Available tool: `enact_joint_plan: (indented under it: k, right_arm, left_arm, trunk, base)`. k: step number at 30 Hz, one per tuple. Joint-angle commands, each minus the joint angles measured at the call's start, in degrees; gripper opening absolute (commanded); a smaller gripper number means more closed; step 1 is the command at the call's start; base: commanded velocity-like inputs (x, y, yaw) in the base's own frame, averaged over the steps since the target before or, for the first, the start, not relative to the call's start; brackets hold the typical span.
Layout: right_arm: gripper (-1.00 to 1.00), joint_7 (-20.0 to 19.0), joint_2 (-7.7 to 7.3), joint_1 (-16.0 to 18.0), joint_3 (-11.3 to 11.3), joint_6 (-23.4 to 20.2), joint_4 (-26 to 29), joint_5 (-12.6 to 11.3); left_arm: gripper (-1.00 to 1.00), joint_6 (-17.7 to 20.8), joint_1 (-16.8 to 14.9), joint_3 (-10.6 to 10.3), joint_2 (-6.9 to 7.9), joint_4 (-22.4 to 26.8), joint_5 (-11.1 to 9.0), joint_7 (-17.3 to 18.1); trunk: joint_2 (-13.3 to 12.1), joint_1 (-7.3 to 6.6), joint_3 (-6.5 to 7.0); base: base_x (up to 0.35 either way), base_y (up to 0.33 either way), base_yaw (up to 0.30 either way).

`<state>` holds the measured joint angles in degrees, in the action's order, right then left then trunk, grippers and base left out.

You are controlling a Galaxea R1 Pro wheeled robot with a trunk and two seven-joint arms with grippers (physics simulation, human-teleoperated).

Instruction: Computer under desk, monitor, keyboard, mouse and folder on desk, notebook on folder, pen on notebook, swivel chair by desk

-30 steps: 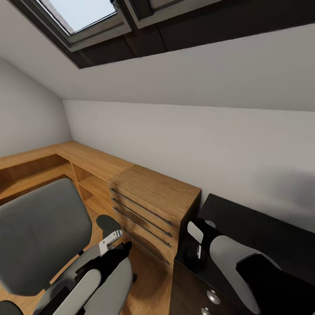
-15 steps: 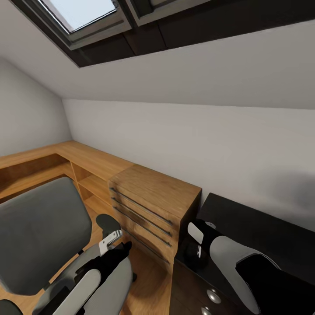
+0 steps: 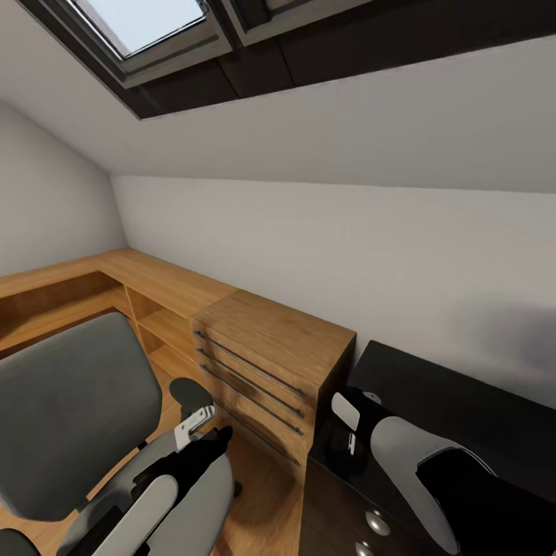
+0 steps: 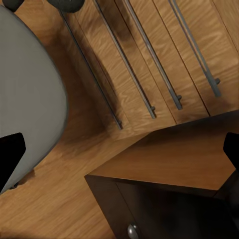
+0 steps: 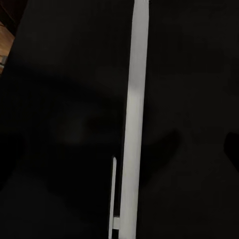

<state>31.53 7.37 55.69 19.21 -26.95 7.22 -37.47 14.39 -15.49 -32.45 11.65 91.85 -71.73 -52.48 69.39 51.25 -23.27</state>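
Swivel chair (image 3: 69, 417), grey with a dark armrest (image 3: 189, 394), stands at the near left of the head view, just beside the wooden desk (image 3: 154, 282), which runs along the white wall and turns the corner at the far left. No brand, label or writing can be read on anything. The desk's drawer unit (image 3: 266, 363), fronted with long dark bar handles, ends at a square outer corner; a black cabinet (image 3: 455, 409) with round metal knobs sits right against it on the right. A strip of bare wooden floor (image 3: 266, 494) lies open between the chair's seat and the drawer fronts. The left gripper (image 3: 197, 444) hangs low over the chair's seat edge; in the left wrist view its dark fingertips (image 4: 10, 154) sit at opposite borders of the picture, spread wide, nothing between them. The right gripper (image 3: 347, 432) hovers over the black cabinet's top near its left edge, and I cannot tell how far apart its fingers stand. A skylight (image 3: 139, 23) is set in the sloped ceiling above.
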Motion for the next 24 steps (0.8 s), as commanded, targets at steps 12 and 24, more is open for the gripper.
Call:
enact_joint_plan:
  k: [12,24]
  right_arm:
    - [1.0,-4.2,-0.3,0.0,0.4,-0.3,0.2,-0.3]
    - [1.0,-4.5,-0.34,0.0,0.4,-0.3,0.2,-0.3]
  left_arm:
    - [1.0,0.2,-0.1,0.1,0.17,0.1,-0.2,-0.3]
    - [1.0,0.2,-0.1,0.0,0.22,0.2,-0.2,-0.3]
  trunk:
    - [0.0,0.0,-0.07]
    - [0.0,0.0,-0.07]
  base:
    - [0.0,0.0,0.0]
    - [0.0,0.0,0.0]
